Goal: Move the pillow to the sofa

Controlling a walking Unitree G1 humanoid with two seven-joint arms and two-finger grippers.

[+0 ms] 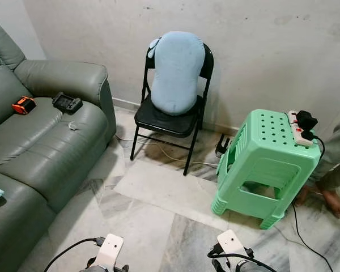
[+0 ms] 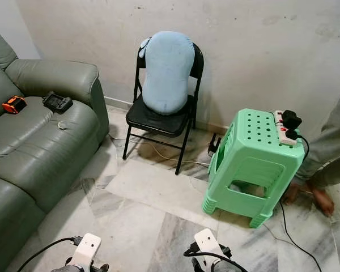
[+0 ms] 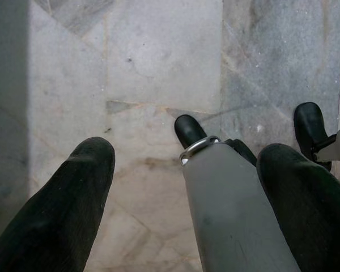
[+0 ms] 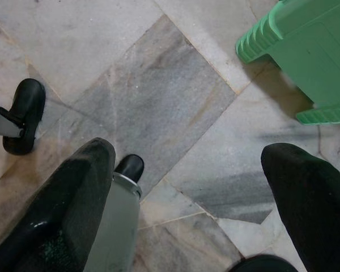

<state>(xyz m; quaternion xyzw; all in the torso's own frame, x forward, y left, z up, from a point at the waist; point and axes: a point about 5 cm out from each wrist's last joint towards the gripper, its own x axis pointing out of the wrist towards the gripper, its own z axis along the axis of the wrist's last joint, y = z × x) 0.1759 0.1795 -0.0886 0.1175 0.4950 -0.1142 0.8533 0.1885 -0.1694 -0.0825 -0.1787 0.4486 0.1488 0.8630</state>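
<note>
Pillow (image 1: 177,71), pale blue, stands upright on a black folding chair (image 1: 169,120) against the wall, leaning on the backrest, its lower end on the seat. Sofa (image 1: 42,139), grey-green, sits along my left, w/ an orange gadget (image 1: 24,105) and a black controller (image 1: 67,102) on its cushions. Green plastic stool (image 1: 263,161) to the right of the chair carries a power strip (image 1: 300,128); a person's leg and bare foot (image 1: 332,201) at far right.

Both arms hang low over the marble floor (image 3: 158,73). Left claw (image 3: 187,198) is spread wide, nothing between its fingers; right claw (image 4: 187,192) likewise spread wide and empty, stool corner near it.

My read: pillow looks soft, light, plush, so it'll squash and sag rather than slip. Best hold prob. at mid-body from both sides, one claw each side, pinching deep into the fabric; a one-sided pinch at the top may let it flop. Approach needed first, chair is well apart from me.
</note>
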